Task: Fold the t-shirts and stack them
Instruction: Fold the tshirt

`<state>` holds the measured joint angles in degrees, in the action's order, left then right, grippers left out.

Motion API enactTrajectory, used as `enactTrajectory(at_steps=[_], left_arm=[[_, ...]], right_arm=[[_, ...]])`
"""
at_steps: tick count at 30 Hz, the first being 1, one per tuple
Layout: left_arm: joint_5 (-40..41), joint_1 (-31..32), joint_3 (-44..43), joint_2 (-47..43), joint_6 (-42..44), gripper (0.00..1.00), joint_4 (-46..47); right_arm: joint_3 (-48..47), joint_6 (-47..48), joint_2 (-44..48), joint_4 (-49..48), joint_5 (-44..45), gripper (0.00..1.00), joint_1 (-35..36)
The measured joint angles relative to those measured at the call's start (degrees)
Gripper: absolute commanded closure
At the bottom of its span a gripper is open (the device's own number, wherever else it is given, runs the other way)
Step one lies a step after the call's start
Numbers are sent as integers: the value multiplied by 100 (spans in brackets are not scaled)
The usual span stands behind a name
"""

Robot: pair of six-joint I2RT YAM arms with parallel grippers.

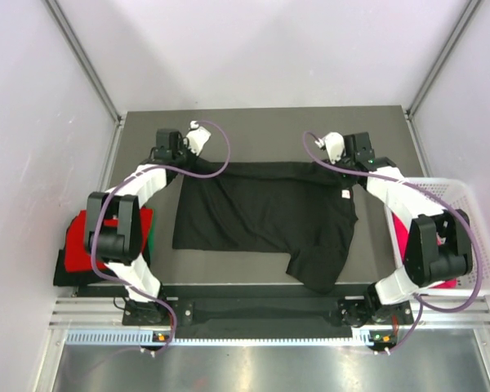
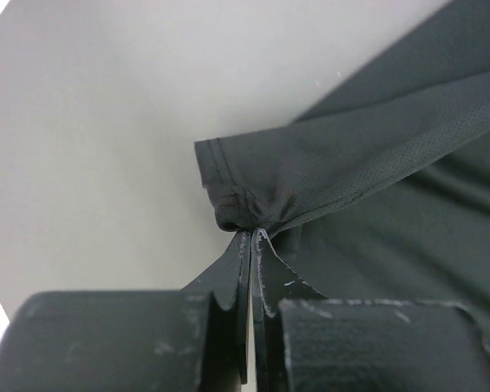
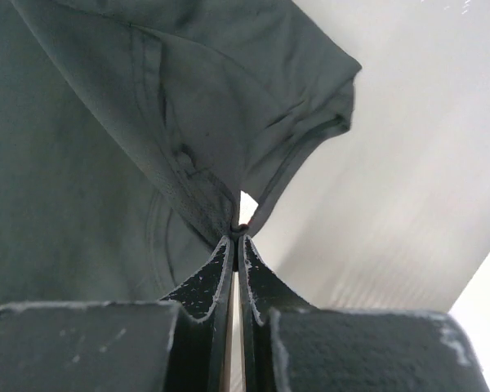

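A black t-shirt (image 1: 261,208) lies spread across the middle of the table, one sleeve trailing toward the near right. My left gripper (image 1: 182,155) is shut on its far left corner, pinching bunched hem cloth (image 2: 253,196) at the fingertips. My right gripper (image 1: 349,157) is shut on its far right corner, near the small white neck label (image 1: 344,193); the pinched cloth (image 3: 229,147) hangs from the tips. A red t-shirt (image 1: 80,241) lies folded at the left on a dark one, with a green edge (image 1: 151,241). A magenta-pink t-shirt (image 1: 402,237) sits in the basket.
A white plastic mesh basket (image 1: 474,212) stands at the right edge of the table. The folded stack sits at the table's left edge beside the left arm. Grey walls enclose the table on three sides.
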<state>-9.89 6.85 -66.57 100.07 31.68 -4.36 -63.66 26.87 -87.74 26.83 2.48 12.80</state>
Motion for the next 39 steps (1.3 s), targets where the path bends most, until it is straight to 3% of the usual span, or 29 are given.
enactTrajectory(at_steps=[7, 8, 10, 11, 12, 13, 21, 34, 39], left_arm=[[-48, -44, 415, -579, 24, 99, -26], [-63, -46, 415, -599, 20, 82, -26], [-61, -46, 409, -605, -39, 65, -92], [-74, -59, 402, -605, -149, 51, -175], [-125, -90, 387, -605, -310, 41, -304], [-278, -157, 372, -608, -501, 40, -444], [-1773, -1121, -258, -378, -2105, 43, -1506], [-2527, -1209, -1207, 898, -2929, 46, -1921], [-2546, -1250, -1558, 1272, -3064, 55, -1967]], right_arm=[[407, -17, 201, -55, -107, 100, 33], [446, -20, 214, -59, -109, 100, 33], [498, -20, 219, -57, -118, 100, 33], [518, -20, 219, -63, -127, 100, 33], [520, -20, 219, -55, -131, 100, 33], [520, -20, 219, -63, -133, 100, 33], [518, -20, 219, -66, -173, 100, 35], [516, -50, 160, -66, -175, 100, 35], [516, -52, 83, -66, -175, 100, 35]])
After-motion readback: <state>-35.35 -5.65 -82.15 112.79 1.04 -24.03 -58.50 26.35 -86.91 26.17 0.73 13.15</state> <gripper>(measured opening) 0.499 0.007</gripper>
